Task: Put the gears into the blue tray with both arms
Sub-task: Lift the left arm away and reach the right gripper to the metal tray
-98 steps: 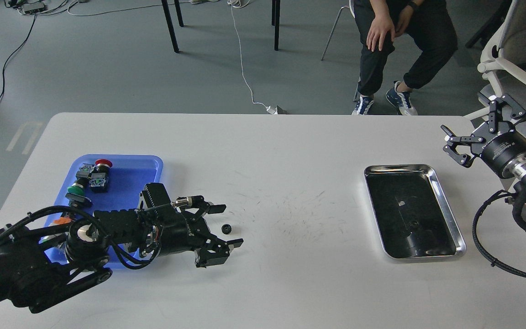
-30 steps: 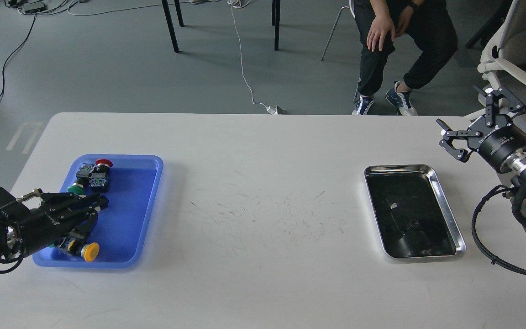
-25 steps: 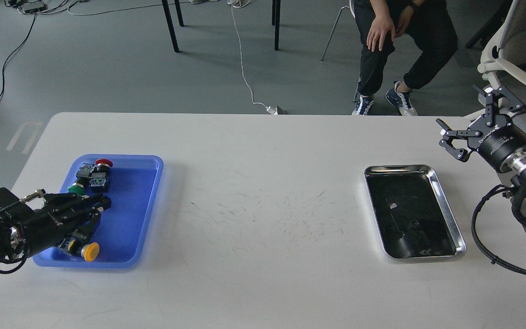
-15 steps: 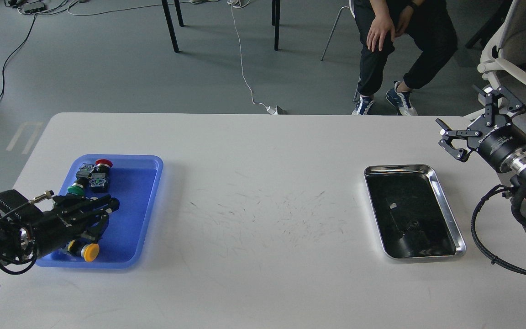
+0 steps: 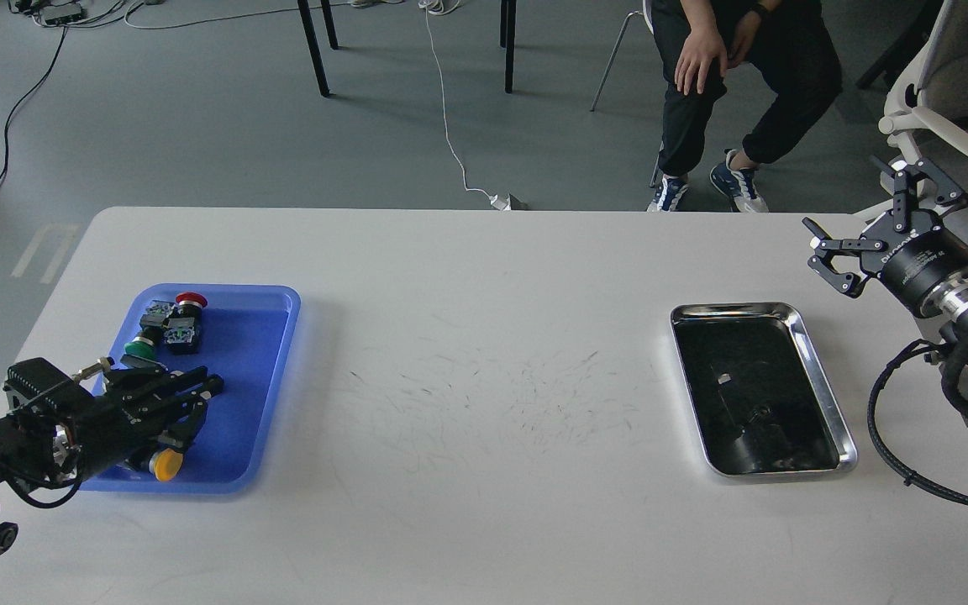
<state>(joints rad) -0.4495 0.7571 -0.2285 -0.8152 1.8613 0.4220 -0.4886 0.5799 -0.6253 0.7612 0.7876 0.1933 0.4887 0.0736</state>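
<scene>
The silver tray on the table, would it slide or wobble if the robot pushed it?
The silver tray looks flat and low, so it would probably slide rather than tip. Its shiny metal on the smooth white table suggests it slips easily. It looks stiff, so it likely would not bend. The raised rim could give a gripper something to pinch.

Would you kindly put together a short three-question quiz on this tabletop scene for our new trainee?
1. True or false: the silver metal tray holds push-button switches.
2. Over which tray is the left pincer? A) silver B) blue C) neither
3. Fill in: the right pincer hangs open beyond the table's ____ edge.

Key:
1. False; the red-capped switch, green-capped switch and yellow-capped switch lie in the blue tray, and no switch shows in the silver one.
2. B.
3. Right.
</scene>
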